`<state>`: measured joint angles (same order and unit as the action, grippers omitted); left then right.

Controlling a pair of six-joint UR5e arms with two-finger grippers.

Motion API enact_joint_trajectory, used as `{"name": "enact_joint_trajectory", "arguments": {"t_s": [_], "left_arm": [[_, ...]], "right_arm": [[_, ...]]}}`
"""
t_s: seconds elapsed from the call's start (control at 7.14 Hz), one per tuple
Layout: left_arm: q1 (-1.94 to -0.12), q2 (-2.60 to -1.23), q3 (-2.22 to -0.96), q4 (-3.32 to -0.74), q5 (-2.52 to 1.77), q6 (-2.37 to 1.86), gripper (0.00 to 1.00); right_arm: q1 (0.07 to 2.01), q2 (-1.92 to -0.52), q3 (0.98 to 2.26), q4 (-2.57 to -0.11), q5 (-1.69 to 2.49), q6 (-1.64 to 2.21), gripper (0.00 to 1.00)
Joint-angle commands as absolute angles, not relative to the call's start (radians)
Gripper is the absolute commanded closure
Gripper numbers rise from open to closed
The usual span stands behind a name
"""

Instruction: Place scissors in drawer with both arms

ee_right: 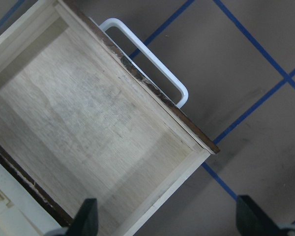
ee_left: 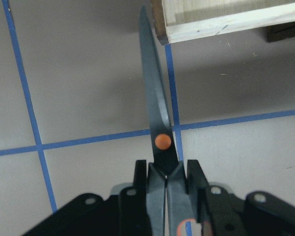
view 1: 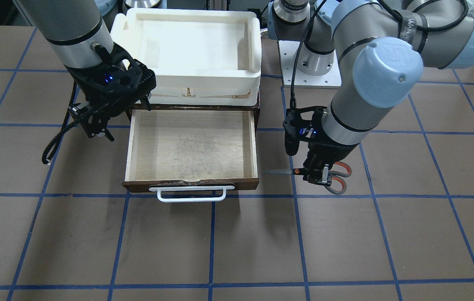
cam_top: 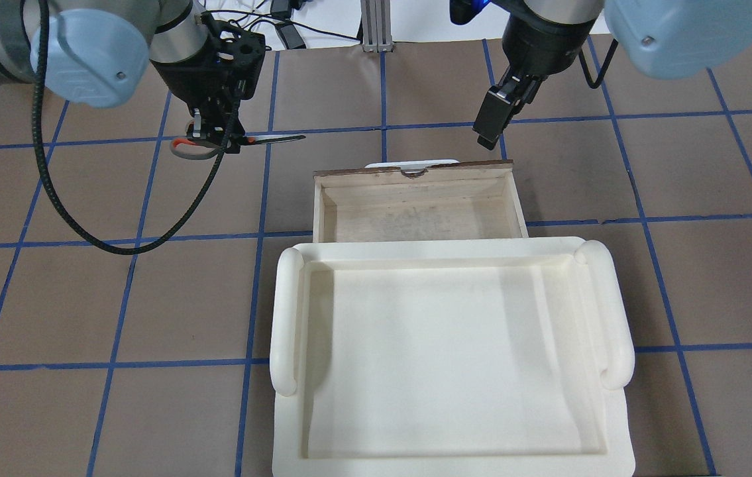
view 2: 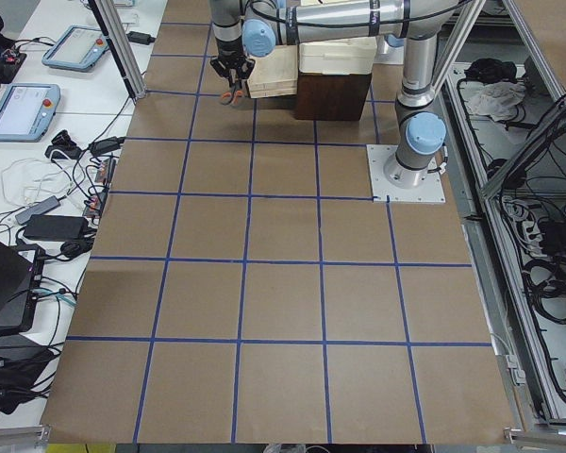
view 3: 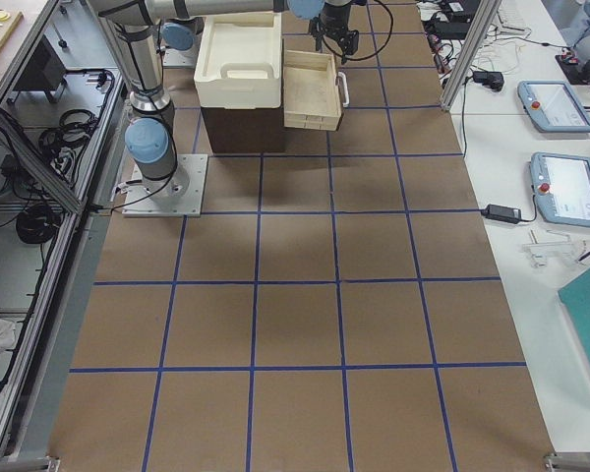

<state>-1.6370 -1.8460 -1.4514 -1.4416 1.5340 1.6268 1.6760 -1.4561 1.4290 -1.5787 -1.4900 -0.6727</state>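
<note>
The drawer stands pulled out and empty, so the opening step looks done and the carrying step is in hand. The left hand pinches the scissors just behind the orange pivot. They sit over the tabletop just beside the drawer's left wall, near its front corner, with the blades pointing at it. The right hand hovers by the drawer's right side, fingers spread and holding nothing. The next move probably calls for lifting the scissors over the left wall, lowering them onto the pale floor, and then letting go.
</note>
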Motion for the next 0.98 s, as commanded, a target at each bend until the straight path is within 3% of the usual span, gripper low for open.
{"name": "enact_joint_trajectory", "arguments": {"t_s": [0.0, 0.84], "left_arm": [[-1.745, -1.855, -1.462, -1.431, 1.534, 1.534, 1.00], [-1.909, -1.876, -1.520, -1.361, 1.499, 1.448, 1.00]], "right_arm": [[1.672, -1.474, 1.431, -1.578, -1.491, -0.447, 0.00], [1.641, -1.493, 1.440, -1.588, -1.556, -0.193, 0.00]]}}
